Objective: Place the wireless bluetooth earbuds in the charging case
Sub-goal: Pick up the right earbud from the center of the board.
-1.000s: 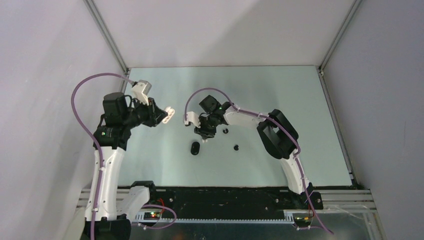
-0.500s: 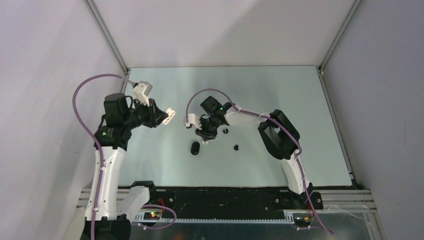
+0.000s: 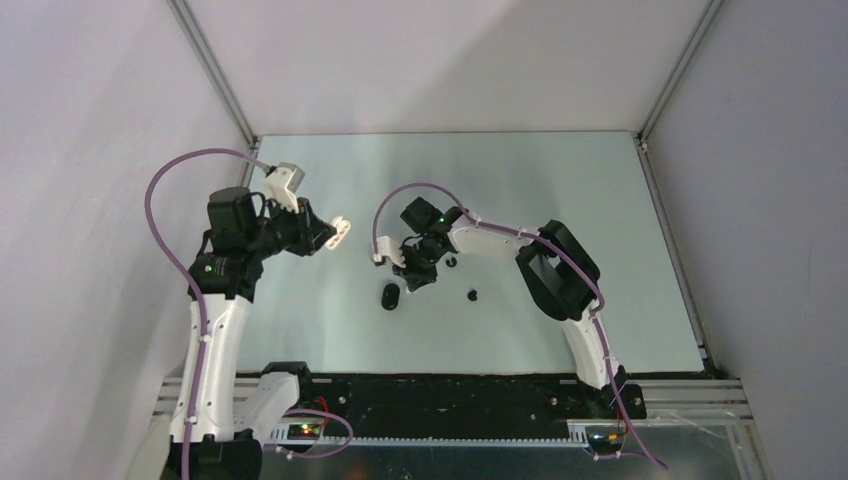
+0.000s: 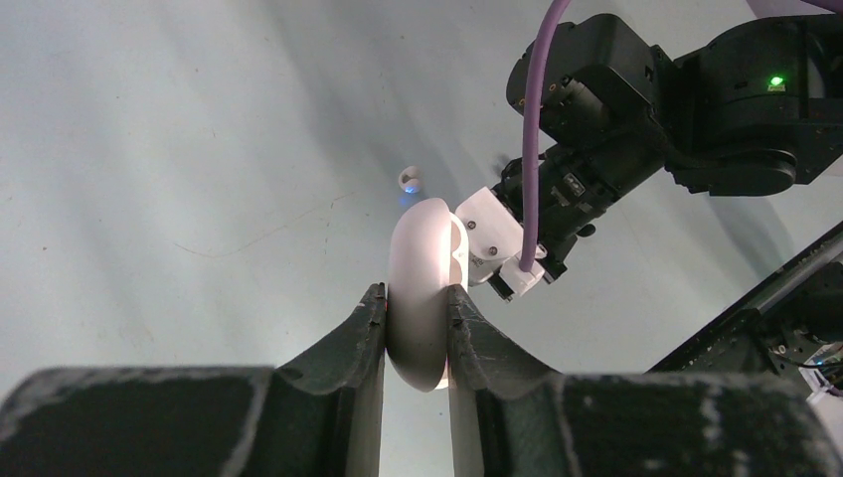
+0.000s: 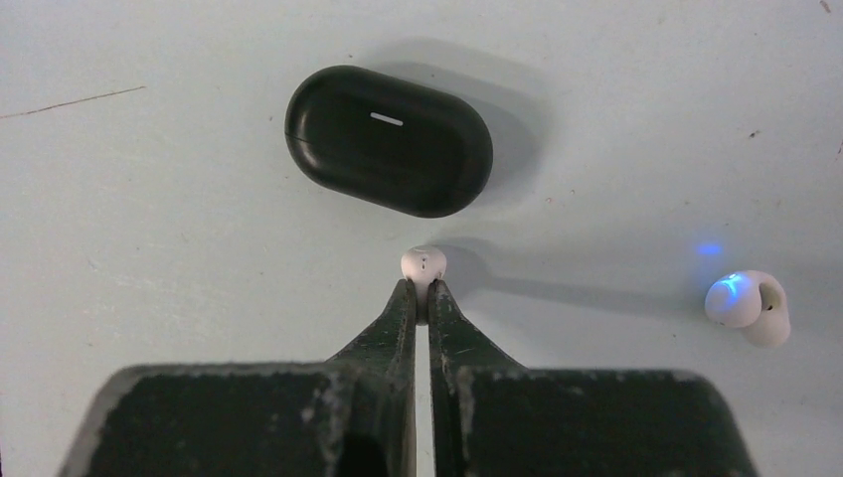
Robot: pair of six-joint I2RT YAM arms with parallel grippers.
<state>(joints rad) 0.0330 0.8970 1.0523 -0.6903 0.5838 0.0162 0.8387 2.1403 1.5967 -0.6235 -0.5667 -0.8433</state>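
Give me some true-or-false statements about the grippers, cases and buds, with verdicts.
1. The right gripper pinches a white bud. True.
2. The black case lies open. False: its lid is shut as it lies on the table.
3. The left gripper holds a white case. True.
4. The other white bud sits inside the black case. False: it lies on the table, apart from the case, glowing blue.
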